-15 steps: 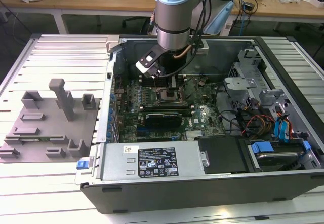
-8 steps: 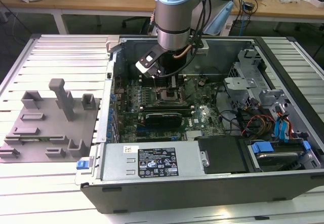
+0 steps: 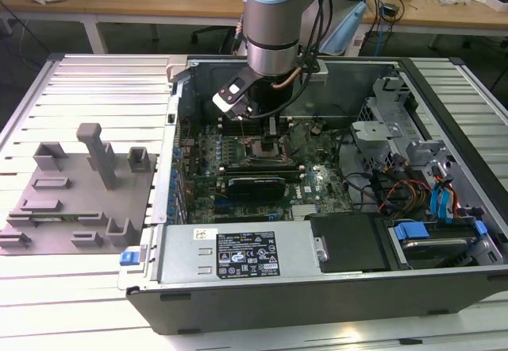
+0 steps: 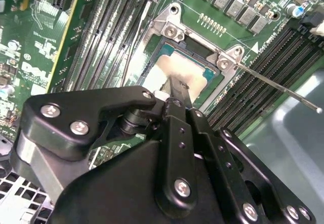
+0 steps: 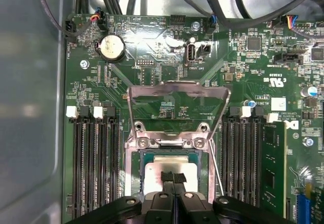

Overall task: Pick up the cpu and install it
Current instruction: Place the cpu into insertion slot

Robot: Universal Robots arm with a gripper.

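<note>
An open computer case (image 3: 333, 295) lies on a slatted surface (image 3: 79, 311), and the arm is reached down into its far half. The gripper (image 3: 268, 131) is held over the motherboard's socket (image 3: 266, 156), well apart from the grey fixture blocks (image 3: 79, 200) at the exterior view's left.

In both wrist views the cpu (image 5: 154, 176) is seen lying flat inside the socket frame, silvery top upward. The gripper's fingers are drawn together. Their tips are set on, or just above, the middle of the cpu's top; whether they touch cannot be told. The cpu is not clasped by its edges.

Pick-up and placement are judged done. The load plate (image 5: 177, 85) is stood up on its hinge and the thin lever (image 4: 273, 84) is swung free, so the socket is judged not yet closed over the cpu.
</note>
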